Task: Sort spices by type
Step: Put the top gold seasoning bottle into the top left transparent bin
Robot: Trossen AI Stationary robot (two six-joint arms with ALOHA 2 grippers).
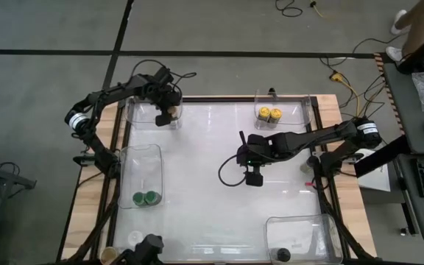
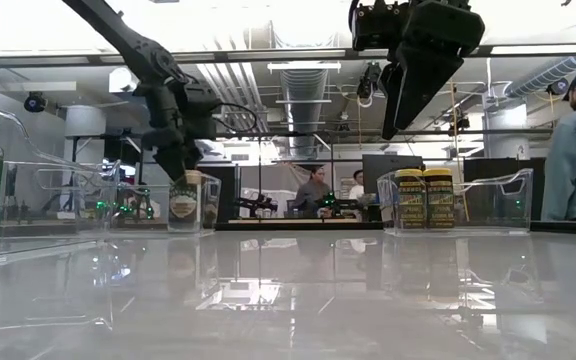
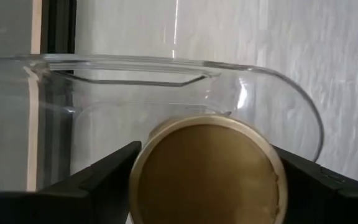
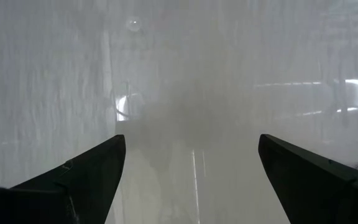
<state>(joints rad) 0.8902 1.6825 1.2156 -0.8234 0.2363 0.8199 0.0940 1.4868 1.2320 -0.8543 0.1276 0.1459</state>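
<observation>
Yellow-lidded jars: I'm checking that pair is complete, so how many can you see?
2. Both yellow-lidded jars stand side by side in the clear bin at the table's far edge, right of centre. None appears elsewhere.

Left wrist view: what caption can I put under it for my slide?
The left gripper straddles a tan-lidded spice jar inside a clear plastic bin.

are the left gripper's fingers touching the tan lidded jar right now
Cannot tell. In the left wrist view the fingers flank the tan-lidded jar very closely, but neither contact nor gap shows plainly.
</observation>
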